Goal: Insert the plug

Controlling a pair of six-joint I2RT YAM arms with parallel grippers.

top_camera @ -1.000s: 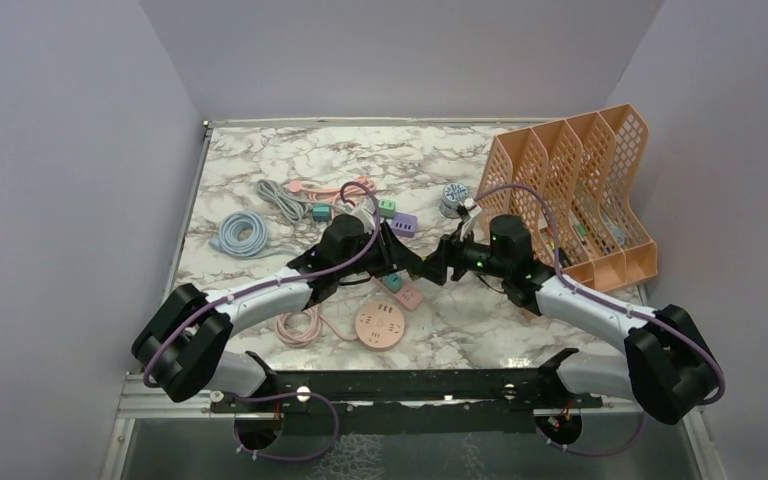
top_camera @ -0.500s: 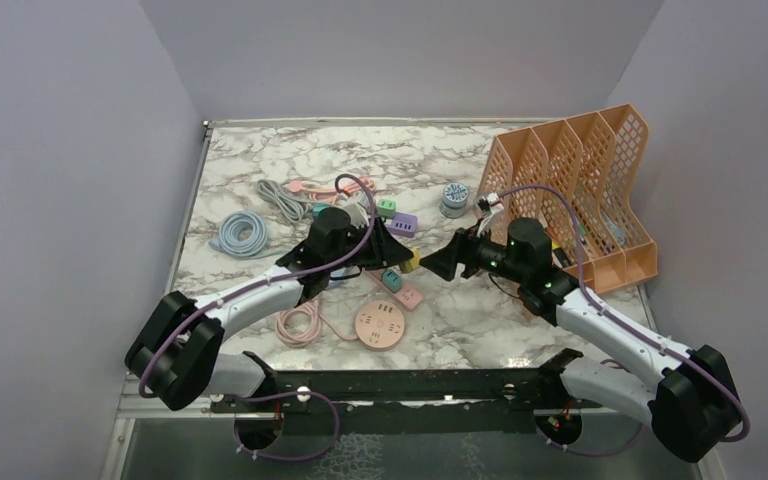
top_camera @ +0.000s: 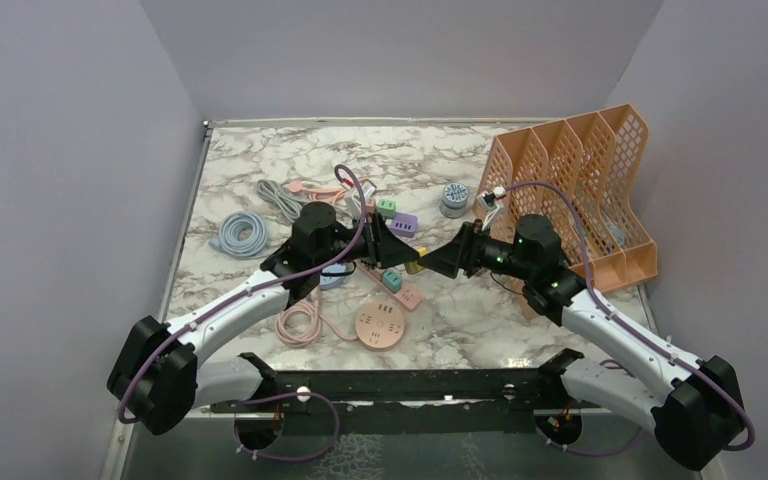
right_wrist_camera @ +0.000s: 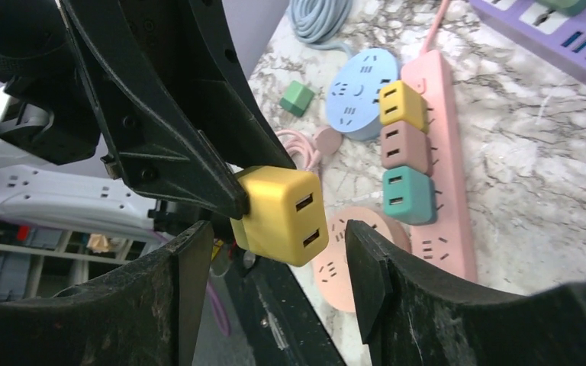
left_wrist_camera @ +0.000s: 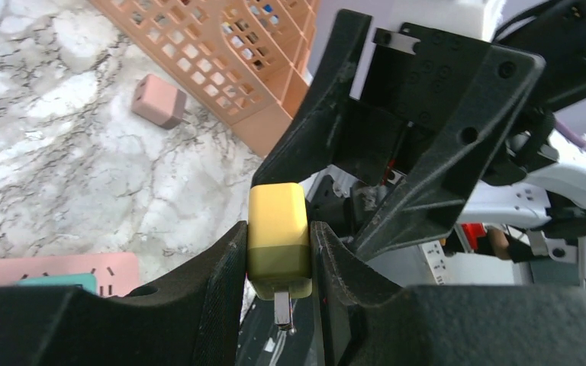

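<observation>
The yellow plug (left_wrist_camera: 278,242) is a small cube of smooth plastic with rounded edges. In the right wrist view one face shows two USB slots, and in the left wrist view a metal prong sticks out of one end. It is held up off the table, in the air between the two arms.

We see the left gripper (top_camera: 390,250) clamped on it, its black fingers (left_wrist_camera: 227,263) pressed flat against two opposite sides. The right gripper (right_wrist_camera: 278,267) is spread wide. Its matte, rough-surfaced fingers stand on either side of the plug with a gap on each side, and it grips nothing.

Below lies a long pink power strip (right_wrist_camera: 436,164) carrying three cube adapters in a row: yellow, dusty pink and teal. Just beside it are a round blue socket (right_wrist_camera: 362,91) and a round pink socket (top_camera: 380,324). A purple power strip (right_wrist_camera: 557,30) sits further off.

The marble table (top_camera: 260,160) is white with grey veins. An orange mesh file rack (top_camera: 580,190) stands at its right edge, and a coiled pale blue cable (top_camera: 240,235) lies on the left.
</observation>
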